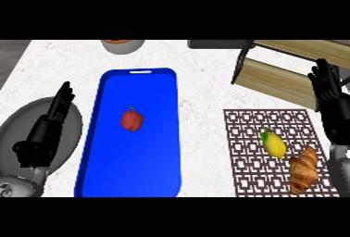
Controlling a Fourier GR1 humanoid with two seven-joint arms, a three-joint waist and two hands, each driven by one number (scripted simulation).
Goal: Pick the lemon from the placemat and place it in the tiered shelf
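A yellow lemon [275, 144] with a green tip lies on the brown lattice placemat [246, 152] at the right. The tiered shelf [287, 76], with pale wooden boards and a dark frame, stands at the upper right, behind the placemat. My right hand [328, 99] is open at the right edge, fingers pointing up, beside the placemat and to the right of the lemon, apart from it. My left hand [46, 129] is open at the left, fingers straight, holding nothing.
A croissant [303, 170] lies on the placemat just below and right of the lemon. A long blue tray [109, 139] with a red bell pepper [132, 120] fills the middle. A grey plate [17, 125] lies under the left hand. A bowl [123, 45] sits at the top.
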